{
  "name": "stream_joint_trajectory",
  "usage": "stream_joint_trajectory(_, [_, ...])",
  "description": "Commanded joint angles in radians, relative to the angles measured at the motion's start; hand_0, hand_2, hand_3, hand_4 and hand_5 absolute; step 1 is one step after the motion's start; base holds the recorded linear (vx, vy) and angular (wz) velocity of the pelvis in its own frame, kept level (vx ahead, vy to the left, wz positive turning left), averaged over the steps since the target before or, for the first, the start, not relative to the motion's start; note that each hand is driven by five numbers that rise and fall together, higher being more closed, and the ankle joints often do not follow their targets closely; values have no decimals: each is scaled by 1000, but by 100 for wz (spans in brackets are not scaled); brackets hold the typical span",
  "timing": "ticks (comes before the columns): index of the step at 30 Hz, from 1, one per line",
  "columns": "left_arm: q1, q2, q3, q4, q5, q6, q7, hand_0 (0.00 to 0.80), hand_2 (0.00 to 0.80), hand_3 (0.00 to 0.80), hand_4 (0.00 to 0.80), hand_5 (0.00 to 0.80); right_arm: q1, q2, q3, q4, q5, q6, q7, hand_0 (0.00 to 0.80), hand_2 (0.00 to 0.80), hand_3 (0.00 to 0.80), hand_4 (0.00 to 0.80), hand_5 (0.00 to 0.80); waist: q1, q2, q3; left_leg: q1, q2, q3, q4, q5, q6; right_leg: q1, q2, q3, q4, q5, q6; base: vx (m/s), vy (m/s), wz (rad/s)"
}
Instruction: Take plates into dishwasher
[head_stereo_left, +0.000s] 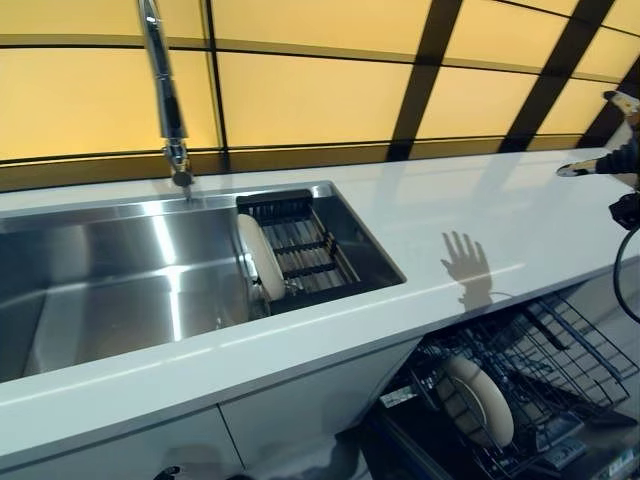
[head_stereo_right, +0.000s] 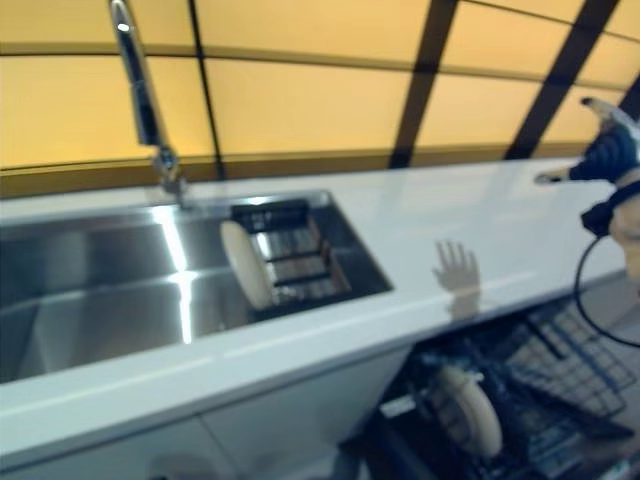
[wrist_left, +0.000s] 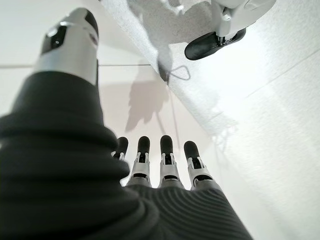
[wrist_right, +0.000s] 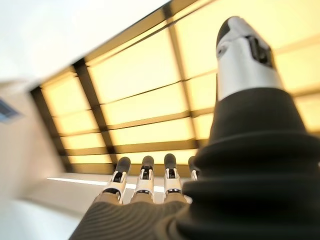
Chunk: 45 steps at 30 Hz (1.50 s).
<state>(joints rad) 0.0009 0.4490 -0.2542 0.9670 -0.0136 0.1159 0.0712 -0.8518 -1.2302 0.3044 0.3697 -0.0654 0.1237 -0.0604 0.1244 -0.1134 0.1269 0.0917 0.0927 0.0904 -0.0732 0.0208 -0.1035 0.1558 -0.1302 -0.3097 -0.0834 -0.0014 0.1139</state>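
Observation:
A cream plate (head_stereo_left: 259, 257) stands on edge in a black rack (head_stereo_left: 305, 245) at the right end of the steel sink (head_stereo_left: 120, 290). A second cream plate (head_stereo_left: 480, 400) stands upright in the pulled-out dishwasher rack (head_stereo_left: 570, 350) below the counter at the lower right. My right hand (head_stereo_right: 606, 152) hovers above the far right of the white counter (head_stereo_left: 450, 200), open and holding nothing, well apart from both plates; its straight fingers (wrist_right: 145, 175) show in the right wrist view. My left hand (wrist_left: 167, 155) hangs low beside the cabinets, open and holding nothing.
A tall chrome faucet (head_stereo_left: 165, 95) rises behind the sink. Yellow wall panels with dark strips back the counter. White cabinet fronts (head_stereo_left: 300, 400) run under the counter left of the open dishwasher.

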Motion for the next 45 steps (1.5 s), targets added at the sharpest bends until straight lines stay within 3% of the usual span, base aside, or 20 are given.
stream_joint_trajectory(1, [-17,44,-17,9,14,-11,2,0,0,0,0,0,-150,-35,122,-29,-128,-86,-13,0,0,0,0,0,35,-57,-34,-7,-71,6,2,-42,79,-43,16,5,50,38,49,41,-34,23])
stream_joint_trajectory(6, [1,59,-19,0,36,-20,-7,0,0,0,0,0,-239,-46,255,-76,-318,-167,-13,0,0,0,0,0,71,-81,-15,-18,-77,-22,3,-37,84,-44,13,-22,54,48,56,50,-37,28])
stream_joint_trajectory(11, [23,70,-23,-13,46,-33,-20,0,0,0,0,0,-258,-48,300,-108,-405,-178,-44,0,0,0,0,0,97,-100,8,-33,-79,-42,-1,-31,90,-54,16,-45,56,60,64,84,-44,25])
stream_joint_trajectory(14, [32,81,-25,-20,37,-38,-18,0,0,0,0,0,-257,-49,309,-114,-441,-171,-49,0,0,0,0,0,108,-112,25,-47,-79,-51,-4,-25,92,-66,21,-52,56,70,68,68,-46,26])
stream_joint_trajectory(19, [29,111,-29,-25,-10,-63,-8,0,0,0,0,0,-332,-44,375,-92,-465,-95,-49,0,0,0,0,0,126,-120,89,-106,-79,-67,-9,-4,94,-112,31,-55,54,82,64,-62,-37,24])
stream_joint_trajectory(27, [20,130,-50,-46,-45,-125,16,0,0,0,0,0,-460,-48,457,-59,-490,-27,-107,0,0,0,0,0,134,-114,160,-187,-87,-97,-12,19,97,-183,37,-57,60,91,59,-47,2,18])
stream_joint_trajectory(45, [24,135,-57,-47,-53,-143,-17,0,0,0,0,0,-546,-12,490,-149,-634,-68,-65,0,0,0,0,0,140,-107,173,-192,-84,-108,-14,22,88,-187,43,-68,64,78,54,16,9,2])
